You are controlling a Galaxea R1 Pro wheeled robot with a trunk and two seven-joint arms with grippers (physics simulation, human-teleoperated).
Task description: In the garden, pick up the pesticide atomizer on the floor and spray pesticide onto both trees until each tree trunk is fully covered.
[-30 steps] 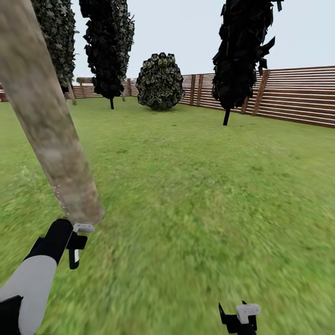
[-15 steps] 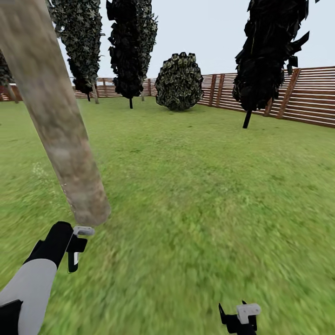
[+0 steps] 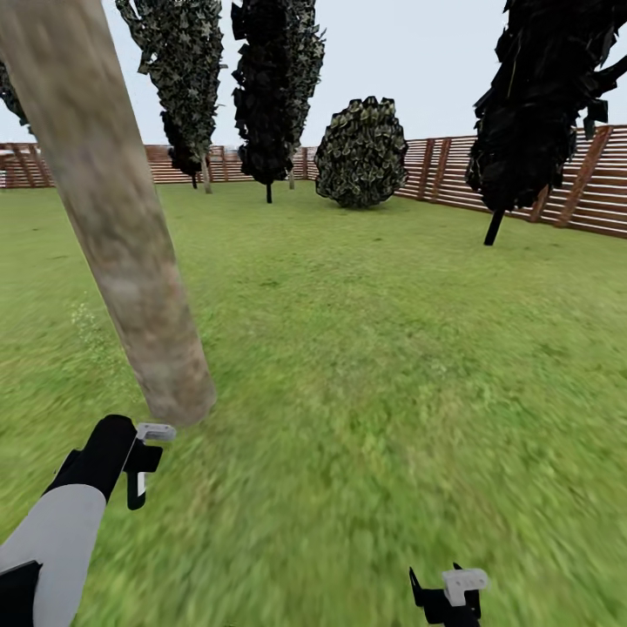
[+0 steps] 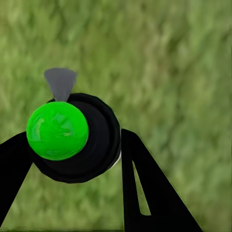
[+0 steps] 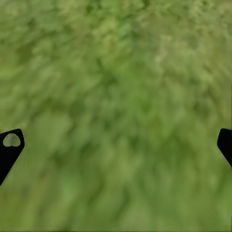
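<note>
One tree trunk [image 3: 113, 235], thick, pale and blotchy, leans from the head view's upper left down to its base in the lawn [image 3: 374, 366]. Just below that base my left gripper [image 3: 139, 470] is shut on the pesticide atomizer [image 3: 155, 430], whose pale grey spray head points at the trunk. In the left wrist view the dark round bottle [image 4: 96, 145] sits between the black fingers [image 4: 140, 183], with a green marker on top. A faint pale wispy plant grows beside the trunk. My right gripper [image 3: 448, 596] is open over grass [image 5: 116, 121]. The floor is in view.
Several dark-leaved thin-stemmed trees [image 3: 274, 87] and a round bush [image 3: 361, 152] stand at the far side of the lawn. Another dark tree [image 3: 540, 104] stands at the right. A brown slat fence [image 3: 601, 187] closes the garden behind them.
The whole picture has shifted to the right, so the camera has turned left. The trunk's base now sits a little further right relative to my left gripper. Both grippers keep their states.
</note>
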